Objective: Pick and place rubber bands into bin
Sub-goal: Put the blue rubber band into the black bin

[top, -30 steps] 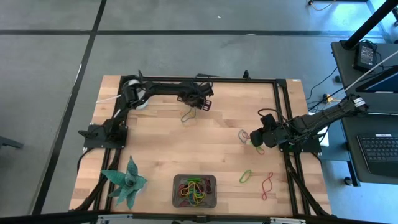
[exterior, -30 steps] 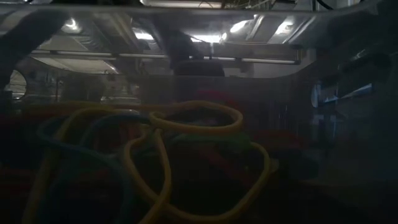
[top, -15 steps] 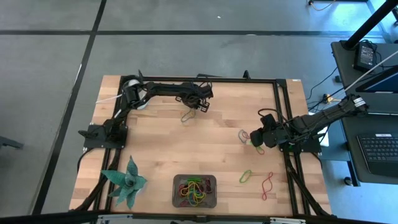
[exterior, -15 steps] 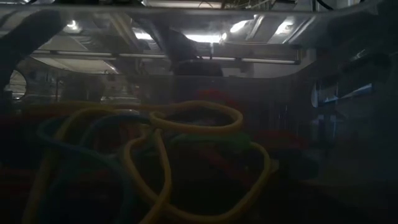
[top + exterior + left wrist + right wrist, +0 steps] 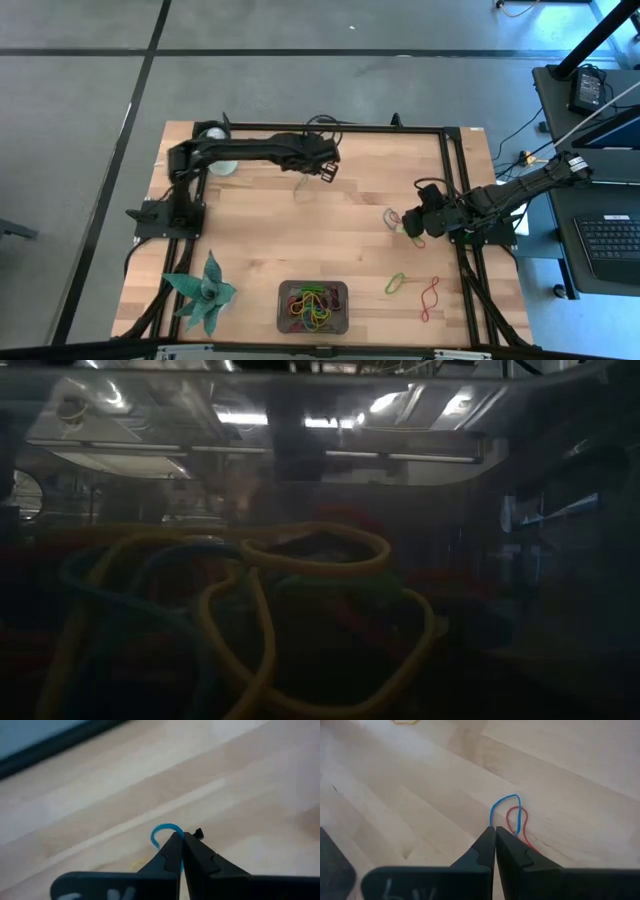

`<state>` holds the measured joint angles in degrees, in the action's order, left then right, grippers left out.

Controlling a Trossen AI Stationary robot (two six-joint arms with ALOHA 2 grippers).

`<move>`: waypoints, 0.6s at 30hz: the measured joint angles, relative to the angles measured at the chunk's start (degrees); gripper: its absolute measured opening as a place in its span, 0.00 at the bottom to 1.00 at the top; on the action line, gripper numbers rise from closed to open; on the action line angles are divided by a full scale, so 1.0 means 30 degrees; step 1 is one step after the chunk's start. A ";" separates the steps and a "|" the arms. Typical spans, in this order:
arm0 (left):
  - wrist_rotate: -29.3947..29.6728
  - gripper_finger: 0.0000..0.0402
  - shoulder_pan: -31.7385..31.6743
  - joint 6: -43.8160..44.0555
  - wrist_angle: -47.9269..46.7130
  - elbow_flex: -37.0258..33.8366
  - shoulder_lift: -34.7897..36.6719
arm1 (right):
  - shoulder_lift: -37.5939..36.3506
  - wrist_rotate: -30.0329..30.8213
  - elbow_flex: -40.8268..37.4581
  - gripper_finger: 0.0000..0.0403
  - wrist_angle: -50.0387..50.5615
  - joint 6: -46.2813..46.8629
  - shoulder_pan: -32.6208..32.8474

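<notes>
My left gripper (image 5: 328, 170) hovers over the far middle of the table, shut on a blue rubber band (image 5: 161, 831). My right gripper (image 5: 401, 222) hovers near the right edge, shut above a blue rubber band (image 5: 506, 799) that is twined with a red one (image 5: 512, 816). The dark grey bin (image 5: 283, 306) stands at the near edge with several coloured rubber bands (image 5: 300, 560) in it. A green band (image 5: 395, 283) and a red band (image 5: 430, 295) lie flat on the wood at the near right. My left gripper pinches the blue band between its two fingertips (image 5: 172, 845), and a small loop (image 5: 159, 829) sticks out past them. The fingers slant down from above. The band is off the wood; the part below the fingers is hidden. My right gripper has its closed fingertips well above the blue loop (image 5: 492, 820). The loop lies out beyond them with the red band across it. The loop rests on the wood.
A teal star-shaped plant (image 5: 205, 295) stands at the near left. A white cup (image 5: 215, 150) sits at the far left corner beside the left arm. A black frame (image 5: 450, 180) runs along the far and right edges; a laptop desk (image 5: 600, 230) stands right of the table.
My left gripper has shut on the band that lay just near of it and has risen, its arm swinging higher over the far left. The band has left its place on the wood. My right gripper has kept still.
</notes>
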<state>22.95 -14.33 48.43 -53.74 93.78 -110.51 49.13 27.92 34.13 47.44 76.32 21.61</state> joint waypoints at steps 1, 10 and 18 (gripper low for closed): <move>0.0211 0.01 0.0268 0.0105 -0.0007 0.0014 0.0564 | -0.0001 -0.0007 0.0000 0.04 0.0002 -0.0086 0.0000; 0.1413 0.01 0.2750 0.0117 -0.0326 0.0029 0.4164 | 0.0052 0.0008 0.0000 0.04 -0.0050 -0.0178 0.0001; 0.0621 0.01 0.5100 -0.2422 -0.0295 0.0044 0.5717 | 0.1134 -0.0237 0.0000 0.04 -0.0889 -0.0178 0.0002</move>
<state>24.82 0.97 41.17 -54.63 93.91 -93.36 52.53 27.21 34.13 44.77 75.79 21.61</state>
